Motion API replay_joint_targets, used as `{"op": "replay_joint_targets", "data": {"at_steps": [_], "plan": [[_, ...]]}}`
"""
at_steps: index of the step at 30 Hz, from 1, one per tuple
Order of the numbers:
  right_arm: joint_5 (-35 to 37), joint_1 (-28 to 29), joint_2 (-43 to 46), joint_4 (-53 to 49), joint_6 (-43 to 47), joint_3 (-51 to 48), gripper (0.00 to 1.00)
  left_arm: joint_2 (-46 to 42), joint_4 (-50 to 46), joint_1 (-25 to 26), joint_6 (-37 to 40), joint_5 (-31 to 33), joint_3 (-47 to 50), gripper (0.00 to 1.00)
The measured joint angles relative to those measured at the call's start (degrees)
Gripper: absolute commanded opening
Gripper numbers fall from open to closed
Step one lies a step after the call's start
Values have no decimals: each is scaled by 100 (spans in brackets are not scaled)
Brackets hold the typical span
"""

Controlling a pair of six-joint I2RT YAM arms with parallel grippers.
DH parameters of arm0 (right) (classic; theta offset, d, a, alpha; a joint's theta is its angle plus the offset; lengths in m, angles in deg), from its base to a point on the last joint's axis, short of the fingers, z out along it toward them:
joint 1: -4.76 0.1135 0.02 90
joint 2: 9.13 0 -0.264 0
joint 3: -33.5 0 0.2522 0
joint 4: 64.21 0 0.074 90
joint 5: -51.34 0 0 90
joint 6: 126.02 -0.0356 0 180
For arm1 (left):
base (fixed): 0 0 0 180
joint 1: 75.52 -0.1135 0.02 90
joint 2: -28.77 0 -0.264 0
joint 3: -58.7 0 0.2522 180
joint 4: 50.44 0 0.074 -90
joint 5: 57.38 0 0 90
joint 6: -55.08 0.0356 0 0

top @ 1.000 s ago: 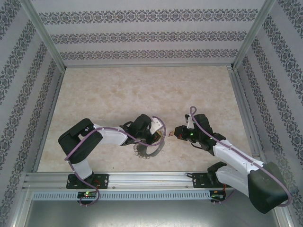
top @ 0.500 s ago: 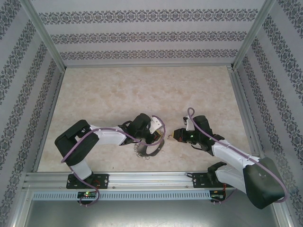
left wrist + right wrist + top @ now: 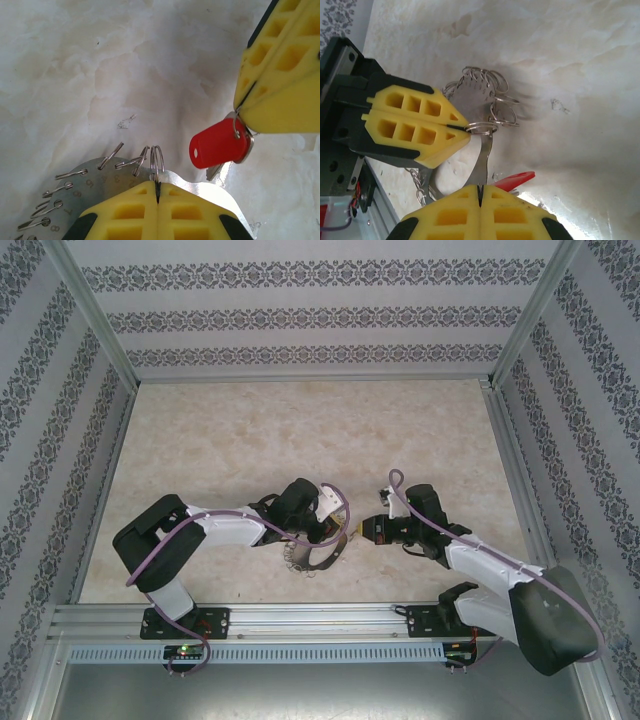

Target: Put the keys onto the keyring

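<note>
Left claw (image 3: pixel 157 192) pinches a loop (image 3: pixel 156 159) of the keyring (image 3: pixel 100 176); right claw (image 3: pixel 243 106) clamps the key (image 3: pixel 217 147) at centre-right; slight misalignment could miss the loop.

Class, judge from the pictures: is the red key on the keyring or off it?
Off. The right gripper holds the red key beside the keyring, threaded through none of its wire loops.

red-headed key (image 3: pixel 218 148), grey keyring (image 3: pixel 92 176), marbled beige table (image 3: pixel 300 430)
</note>
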Motion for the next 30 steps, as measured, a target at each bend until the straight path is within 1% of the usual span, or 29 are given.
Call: {"op": "replay_joint_targets", "data": {"at_steps": [9,18,30], "plan": [[-343,4,-487,304,192,35,0,0,-33,0,46,-20,0,0],[-378,125,-828,496,365,404,0,0,-44,0,46,-90,0,0],[-411,197,-1276,713,452,459,0,0,-44,0,46,-146,0,0]]}}
